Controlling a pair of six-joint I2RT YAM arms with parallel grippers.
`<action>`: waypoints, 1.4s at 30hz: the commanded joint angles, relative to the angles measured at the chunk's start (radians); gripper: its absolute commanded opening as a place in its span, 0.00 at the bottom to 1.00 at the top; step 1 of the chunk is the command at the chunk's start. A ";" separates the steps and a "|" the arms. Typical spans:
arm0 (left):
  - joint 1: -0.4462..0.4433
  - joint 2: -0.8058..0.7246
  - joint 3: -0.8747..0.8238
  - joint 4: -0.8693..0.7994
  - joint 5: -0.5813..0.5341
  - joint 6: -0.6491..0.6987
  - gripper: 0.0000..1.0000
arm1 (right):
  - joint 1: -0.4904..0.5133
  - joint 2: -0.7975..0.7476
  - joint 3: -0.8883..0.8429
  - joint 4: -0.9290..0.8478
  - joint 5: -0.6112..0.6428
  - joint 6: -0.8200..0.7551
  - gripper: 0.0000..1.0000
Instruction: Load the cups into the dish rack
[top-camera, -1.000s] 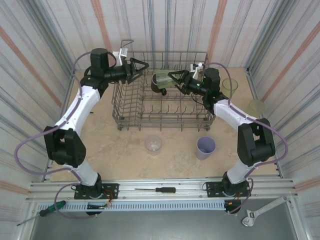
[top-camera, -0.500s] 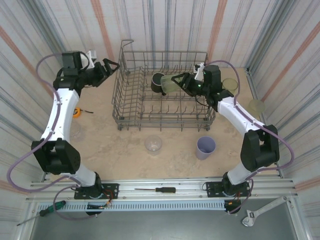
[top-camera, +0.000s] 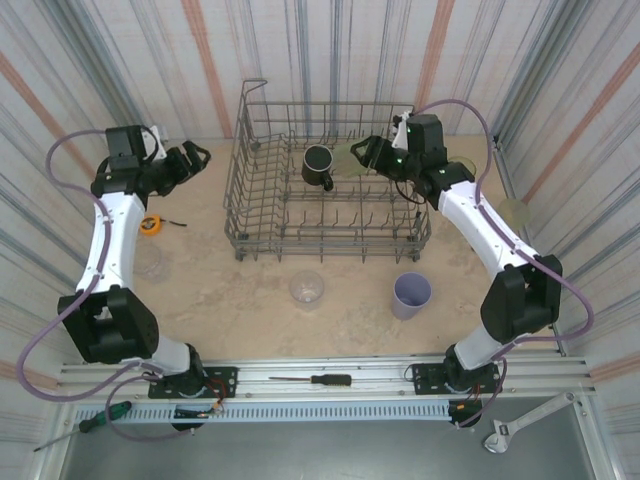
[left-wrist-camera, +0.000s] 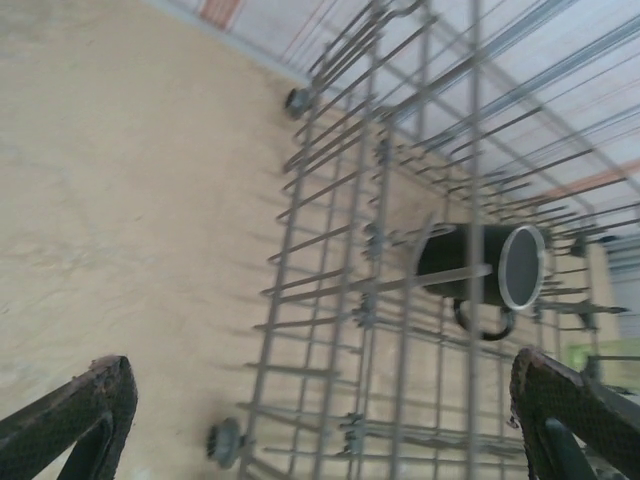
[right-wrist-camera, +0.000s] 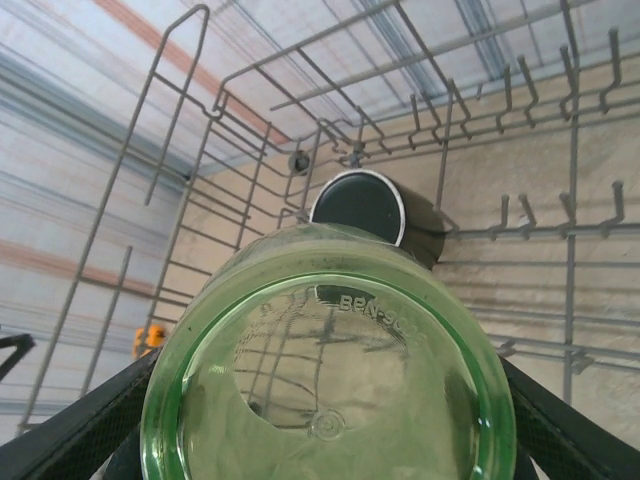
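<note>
Olive-green and translucent, the tumbler (right-wrist-camera: 330, 380) is clasped across its body by the right pincer (top-camera: 362, 158), with its embossed base turned toward the wrist camera. It is held over the far part of the dish rack (top-camera: 330, 243), just beside the black mug (top-camera: 318, 165) and at the mug's 3 o'clock in the overhead view. The mug is already lodged among the tines near the basket's 12 o'clock side. Whether tumbler and mug touch cannot be told. The left pincer (top-camera: 186, 160) is spread wide and empty, well apart from the rack at its 9 o'clock.

The step in hand is judged to be the seating of this tumbler. It would be done well if the tumbler were first drawn a little toward 3 o'clock, so that the mug is not nudged. It should then be tipped mouth-down and lowered between two rows of tines. The grip should be released only once the weight is taken by the wires, since a smooth plastic wall may be expected to slide or roll. The withdrawal is best made straight up, so that no tine is caught.

On the tabletop (top-camera: 230, 300) a lavender cup (top-camera: 411, 294) at the rack's 5 o'clock and a clear plastic cup (top-camera: 307, 289) at its 6 o'clock are yet to be loaded.
</note>
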 joint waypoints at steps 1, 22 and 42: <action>0.005 -0.028 -0.015 -0.028 -0.059 0.068 0.99 | 0.012 0.037 0.041 -0.066 0.099 -0.090 0.53; -0.046 -0.071 -0.066 -0.014 -0.167 0.084 0.99 | 0.009 0.250 0.238 -0.130 0.273 -0.285 0.53; -0.045 -0.054 -0.062 -0.014 -0.128 0.075 0.99 | -0.010 0.440 0.405 -0.146 0.300 -0.342 0.51</action>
